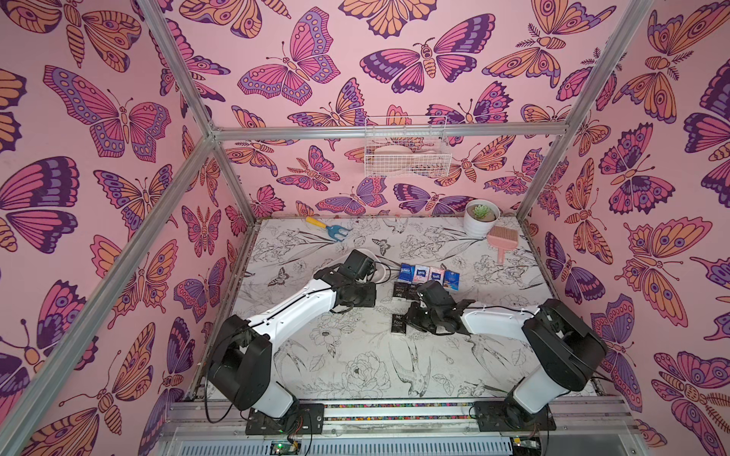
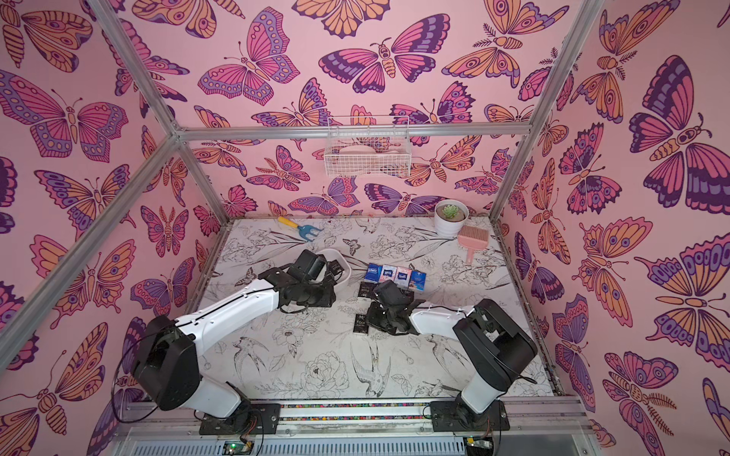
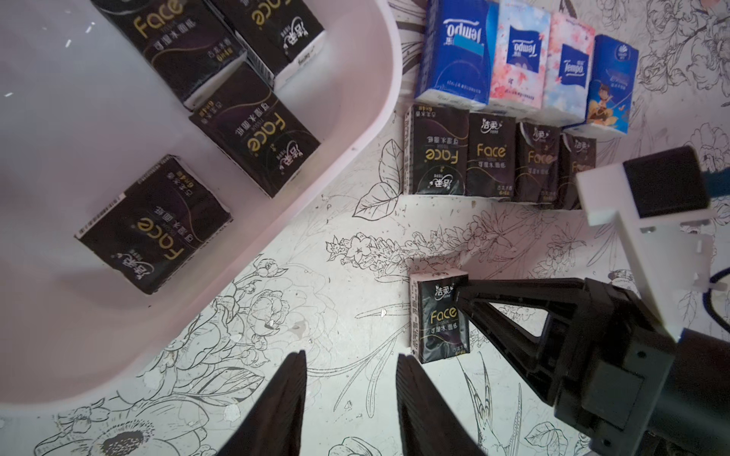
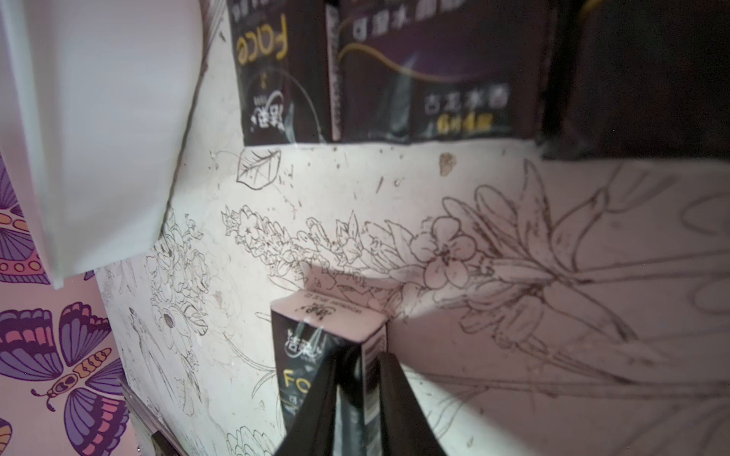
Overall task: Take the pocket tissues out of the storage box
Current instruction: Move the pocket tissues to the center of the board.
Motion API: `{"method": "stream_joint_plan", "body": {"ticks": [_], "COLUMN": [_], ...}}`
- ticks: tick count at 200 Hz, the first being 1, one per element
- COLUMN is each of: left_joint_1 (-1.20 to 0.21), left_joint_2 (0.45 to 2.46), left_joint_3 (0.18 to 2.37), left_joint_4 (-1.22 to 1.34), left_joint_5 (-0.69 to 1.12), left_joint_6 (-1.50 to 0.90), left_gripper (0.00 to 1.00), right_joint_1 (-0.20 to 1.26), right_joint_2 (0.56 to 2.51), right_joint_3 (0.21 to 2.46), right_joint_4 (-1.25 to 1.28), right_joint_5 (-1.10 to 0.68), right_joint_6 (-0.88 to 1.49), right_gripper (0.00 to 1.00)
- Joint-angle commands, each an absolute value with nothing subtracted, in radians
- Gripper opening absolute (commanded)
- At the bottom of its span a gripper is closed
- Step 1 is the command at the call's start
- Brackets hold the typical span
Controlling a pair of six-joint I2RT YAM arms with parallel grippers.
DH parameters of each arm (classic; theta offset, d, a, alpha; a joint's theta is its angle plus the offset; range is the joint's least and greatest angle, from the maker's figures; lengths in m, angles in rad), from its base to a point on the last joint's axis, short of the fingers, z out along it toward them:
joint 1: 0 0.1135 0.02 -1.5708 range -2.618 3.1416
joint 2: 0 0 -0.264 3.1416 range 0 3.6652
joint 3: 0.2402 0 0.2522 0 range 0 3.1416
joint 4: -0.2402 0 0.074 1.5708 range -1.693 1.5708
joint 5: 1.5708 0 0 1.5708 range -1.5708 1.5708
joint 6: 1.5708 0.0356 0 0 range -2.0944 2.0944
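On the flower-print desk [image 1: 355, 355], four black Face tissue packets [image 3: 253, 130] are left in the storage box [image 3: 379, 98], which is parked right beside the empty, spread-open left hand [image 3: 351, 395] and way further from the right hand [image 4: 359, 359], clenched on another black packet [image 4: 312, 327] outside it.

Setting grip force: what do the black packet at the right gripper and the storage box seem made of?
Black packet: probably thin plastic film over tissue; glossy, glare streaks its print. Storage box: likely hard moulded plastic; smooth white walls, rounded corners.
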State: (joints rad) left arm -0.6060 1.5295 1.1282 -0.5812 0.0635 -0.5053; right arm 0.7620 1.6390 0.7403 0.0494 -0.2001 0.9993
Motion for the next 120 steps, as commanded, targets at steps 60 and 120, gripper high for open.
{"method": "stream_joint_plan", "body": {"ticks": [60, 120], "left_joint_1": [-0.582, -0.574], "left_joint_2": [1.5, 1.494], "left_joint_3": [1.088, 1.08], "left_joint_4": [-0.611, -0.609], "left_joint_5": [0.04, 0.038], "left_joint_6": [-0.5, -0.5], "left_gripper": [0.43, 0.43], "right_joint_1": [0.761, 0.741], "right_joint_2": [1.647, 1.653], "right_joint_3": [0.689, 0.699], "right_joint_4": [0.166, 0.201], "right_joint_5": [-0.074, -0.028], "right_joint_6": [1.138, 1.172], "right_gripper": [0.11, 0.1]}}
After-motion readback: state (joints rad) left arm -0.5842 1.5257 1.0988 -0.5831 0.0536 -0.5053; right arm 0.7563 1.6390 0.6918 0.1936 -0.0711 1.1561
